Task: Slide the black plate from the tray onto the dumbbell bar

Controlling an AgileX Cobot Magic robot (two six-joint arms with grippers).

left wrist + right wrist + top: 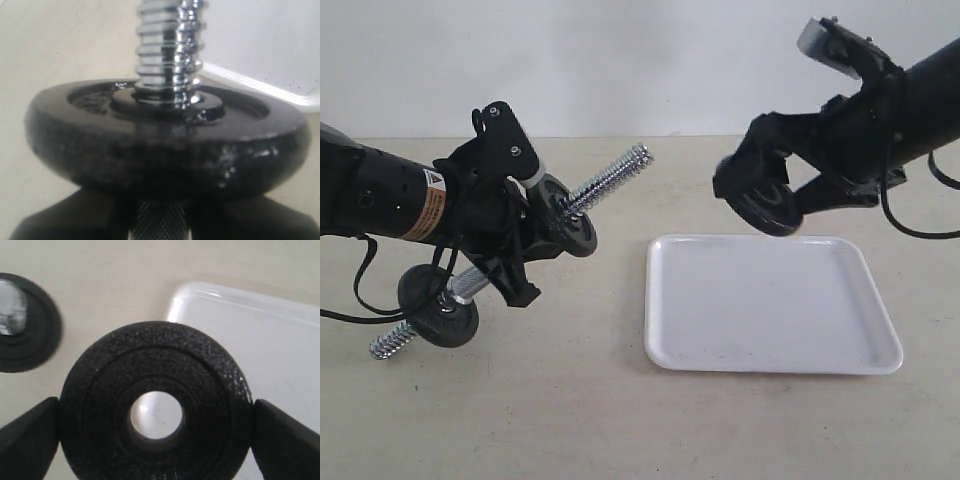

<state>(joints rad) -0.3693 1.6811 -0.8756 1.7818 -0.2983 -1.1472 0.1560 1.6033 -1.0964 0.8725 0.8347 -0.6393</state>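
Right gripper (pixel 772 204) clamps the round black iron plate (pixel 100 405) over the 12 o'clock edge of the white square tray (pixel 770 300). Left gripper (pixel 512 235) holds the chrome threaded dumbbell bar (pixel 615 172), tip toward 2 o'clock. Best to match hole to that tilt first.

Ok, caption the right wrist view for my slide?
Right gripper holds the black plate by its rim above the tray corner.

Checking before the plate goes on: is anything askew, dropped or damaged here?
Nothing stands out. The black plate hangs above the tray, held by its rim between the right fingers. The dumbbell bar is tilted, but the left fingers hold it so, free threaded end toward the plate. No visible damage.
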